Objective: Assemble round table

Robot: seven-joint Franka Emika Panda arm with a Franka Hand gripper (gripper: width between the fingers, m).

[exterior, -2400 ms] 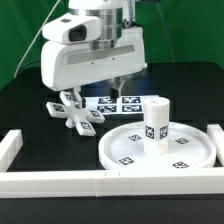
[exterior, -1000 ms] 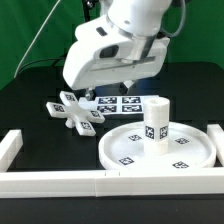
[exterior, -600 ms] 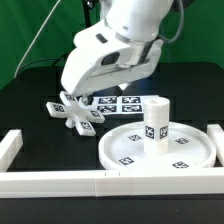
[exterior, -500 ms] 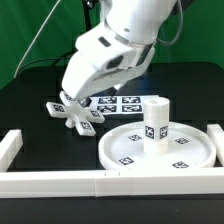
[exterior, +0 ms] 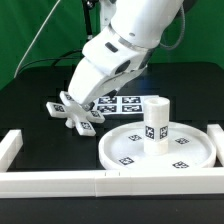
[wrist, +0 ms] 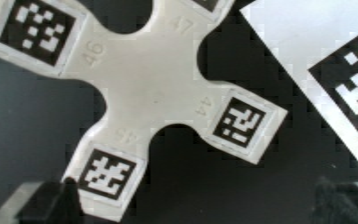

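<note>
Cross-shaped base [exterior: 75,113] [wrist: 158,90] lies tilted on the black table [exterior: 30,95] at the exterior view's left, just beside the marker board [exterior: 118,102]. Nearby, the short leg [exterior: 156,120] stands upright at the centre of the round disc [exterior: 115,152]. The gripper [exterior: 74,98] hangs tilted over the base, jaws spread apart.

Bright, even light with washed-out whites; both views coarse and slightly blurred
</note>
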